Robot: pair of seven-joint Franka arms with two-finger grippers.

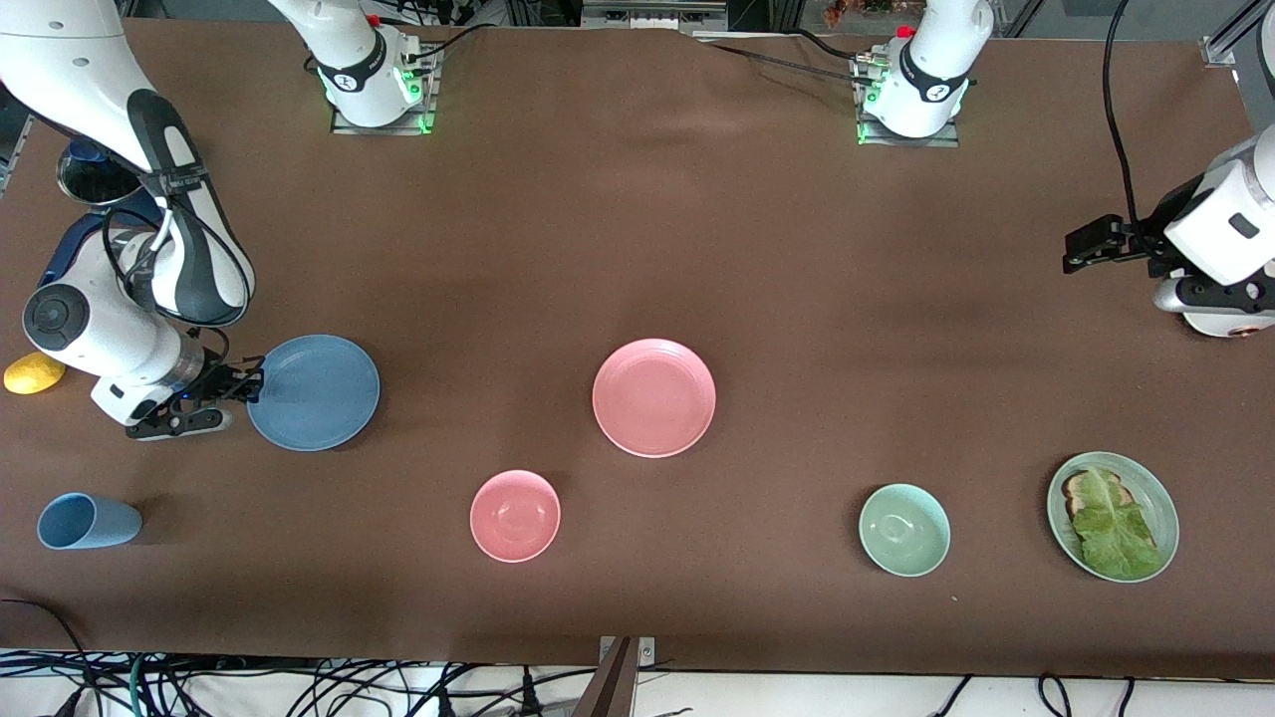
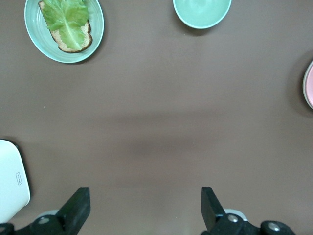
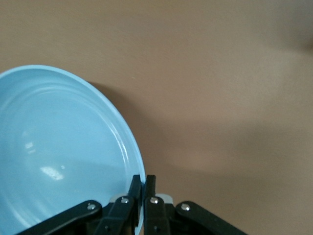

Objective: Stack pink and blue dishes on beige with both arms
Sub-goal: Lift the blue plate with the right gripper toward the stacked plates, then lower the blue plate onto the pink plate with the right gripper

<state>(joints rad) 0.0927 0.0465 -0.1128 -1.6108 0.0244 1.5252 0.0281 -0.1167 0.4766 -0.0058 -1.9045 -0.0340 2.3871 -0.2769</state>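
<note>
The pastel blue plate (image 1: 314, 391) lies toward the right arm's end of the table. My right gripper (image 1: 249, 383) is shut on its rim at the edge facing that end. In the right wrist view the two fingers (image 3: 137, 185) pinch the blue plate's (image 3: 58, 147) rim between them. The pink plate (image 1: 653, 397) rests flat near the table's middle, and its edge (image 2: 309, 85) shows in the left wrist view. My left gripper (image 1: 1078, 251) hangs open and empty above bare table at the left arm's end (image 2: 145, 205). The beige plate is out of view.
A pink bowl (image 1: 515, 515), a pale green bowl (image 1: 904, 530) and a green plate with lettuce on toast (image 1: 1155, 498) sit nearer the front camera. A light blue cup (image 1: 88, 521) lies on its side. A yellow object (image 1: 34, 372) and a dark blue pot with a glass lid are by the right arm.
</note>
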